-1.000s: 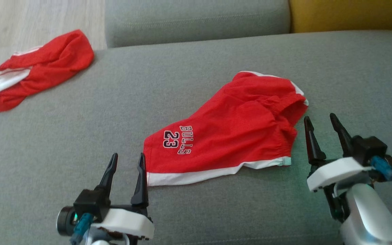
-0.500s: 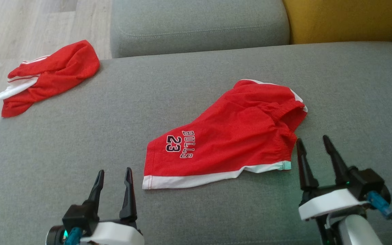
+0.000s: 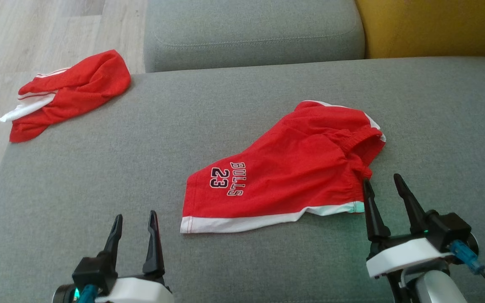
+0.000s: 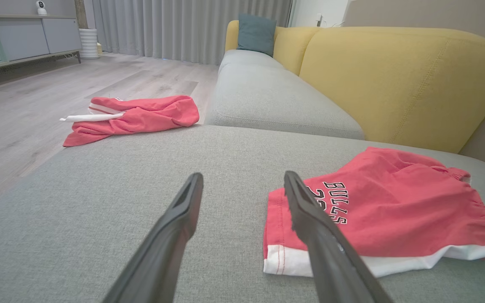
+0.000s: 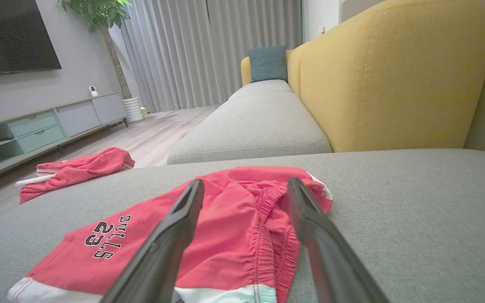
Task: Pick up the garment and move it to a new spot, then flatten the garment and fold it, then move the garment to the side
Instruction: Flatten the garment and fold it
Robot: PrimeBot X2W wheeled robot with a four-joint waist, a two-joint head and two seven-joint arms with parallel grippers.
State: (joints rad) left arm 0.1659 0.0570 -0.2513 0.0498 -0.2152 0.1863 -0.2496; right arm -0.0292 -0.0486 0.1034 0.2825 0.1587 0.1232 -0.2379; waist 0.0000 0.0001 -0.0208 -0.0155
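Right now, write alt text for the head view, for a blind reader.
A pair of red fabric shorts with a white hem and BULLS 23 print lies on a grey fabric sofa seat, with the open left pincer and open right pincer by its near corners. A crumpled red garment sits at the seat's far-left corner.

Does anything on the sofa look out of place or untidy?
The second red garment lies crumpled at the far left corner of the cushion, seemingly overhanging its edge. The Bulls shorts lie askew, waistband bunched.

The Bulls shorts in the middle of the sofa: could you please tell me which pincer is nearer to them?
Right. The right pincer is open just beside the waistband end of the Bulls shorts; the left pincer, also open, stands clear of their white hem corner.
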